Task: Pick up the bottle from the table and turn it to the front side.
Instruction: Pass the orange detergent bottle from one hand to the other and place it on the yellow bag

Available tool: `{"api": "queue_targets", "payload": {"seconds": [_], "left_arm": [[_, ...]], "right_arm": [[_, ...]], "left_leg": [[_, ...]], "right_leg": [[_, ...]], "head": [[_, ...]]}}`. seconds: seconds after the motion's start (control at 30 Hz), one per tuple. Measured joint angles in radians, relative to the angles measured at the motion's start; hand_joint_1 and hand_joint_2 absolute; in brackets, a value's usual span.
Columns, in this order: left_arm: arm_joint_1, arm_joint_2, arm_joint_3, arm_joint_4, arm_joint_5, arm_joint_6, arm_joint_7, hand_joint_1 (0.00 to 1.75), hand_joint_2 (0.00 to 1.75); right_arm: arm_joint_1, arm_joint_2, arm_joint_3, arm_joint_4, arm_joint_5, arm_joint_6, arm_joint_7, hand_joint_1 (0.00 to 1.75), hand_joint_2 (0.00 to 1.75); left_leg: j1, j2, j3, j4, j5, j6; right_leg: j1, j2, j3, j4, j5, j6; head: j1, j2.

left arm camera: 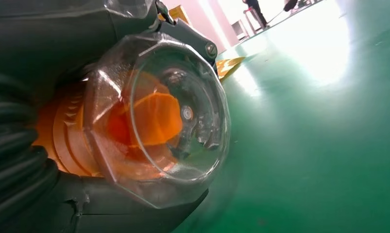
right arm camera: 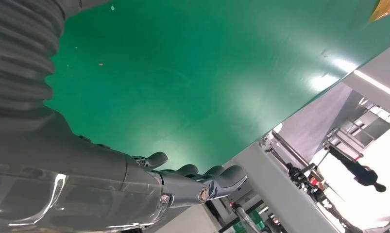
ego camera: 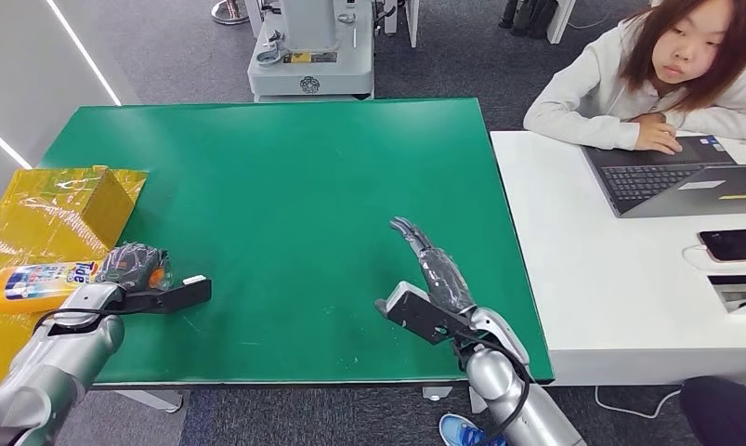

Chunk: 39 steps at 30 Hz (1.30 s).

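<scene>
Left hand (ego camera: 132, 265) is wrapped around the cap end of the bottle (ego camera: 39, 282), which lies on its side on the yellow sheet (ego camera: 34, 218) on the green table's (ego camera: 285, 186) left end. So grabbed, I'd say, but not yet lifted or turned. Right hand (ego camera: 434, 269) hovers over the table, fingers straight, holding nothing.

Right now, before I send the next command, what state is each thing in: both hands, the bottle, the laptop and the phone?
Left hand: closed around the bottle's cap end.
Orange detergent bottle: lying on its side, clear cap on.
Right hand: holds nothing, fingers extended over the green table.
Grey laptop: lid open.
Black phone: flat, screen dark.
</scene>
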Motion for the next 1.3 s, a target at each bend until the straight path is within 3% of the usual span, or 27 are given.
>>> {"api": "queue_targets", "payload": {"seconds": [0.1,0.13,0.23,0.27,0.9,1.1,1.3], "left_arm": [[0.000,-0.004,0.002,0.000,-0.002,-0.002,0.000,1.75,1.75],[0.000,-0.008,0.003,0.000,-0.004,-0.004,0.000,1.50,1.75],[-0.001,-0.019,0.006,0.000,-0.010,-0.010,-0.001,0.19,1.75],[-0.001,-0.021,0.006,0.000,-0.011,-0.011,-0.001,0.00,1.75],[-0.013,-0.037,0.044,0.000,0.020,0.021,-0.001,0.00,1.75],[-0.009,-0.054,0.122,0.000,0.137,0.051,-0.062,0.00,1.75],[-0.019,-0.073,0.279,-0.016,0.337,0.056,-0.209,0.00,1.75]], "right_arm": [[-0.002,0.000,0.000,0.003,0.000,0.000,-0.001,0.00,1.75],[-0.003,0.000,0.001,0.006,-0.001,-0.001,-0.001,0.00,1.75],[-0.005,0.000,0.001,0.012,-0.003,-0.004,-0.001,0.00,1.75],[-0.005,0.000,0.001,0.012,-0.003,-0.004,-0.001,0.00,1.75],[-0.005,0.000,0.002,0.016,-0.003,-0.009,0.001,0.00,1.75],[-0.003,-0.004,0.002,0.015,-0.003,-0.014,0.006,0.00,1.75],[-0.003,-0.007,0.001,0.013,-0.003,-0.017,0.007,0.00,1.75]], "left_leg": [[0.000,0.000,0.000,0.000,0.000,0.000],[0.000,0.000,0.000,0.000,0.000,0.000],[0.000,0.000,0.000,0.000,0.000,0.000],[0.000,0.000,0.000,0.000,0.000,0.000],[0.000,0.000,0.000,0.000,0.000,0.000],[0.000,0.000,0.000,0.000,0.000,0.000],[0.000,0.001,0.000,0.000,0.000,0.000]], "right_leg": [[0.000,0.000,0.000,0.000,0.000,0.000],[0.000,0.000,0.000,0.000,0.000,0.000],[0.000,0.000,0.000,0.000,0.000,0.000],[0.000,0.000,0.000,0.000,0.000,0.000],[0.000,0.000,0.000,0.000,0.000,0.000],[0.000,0.000,0.000,0.000,0.000,0.000],[0.000,0.000,0.000,0.000,0.000,0.000]], "head": [[0.000,0.000],[0.000,0.000],[0.000,0.000],[0.000,0.000],[0.000,0.000],[0.000,0.000],[0.000,0.000]]}}
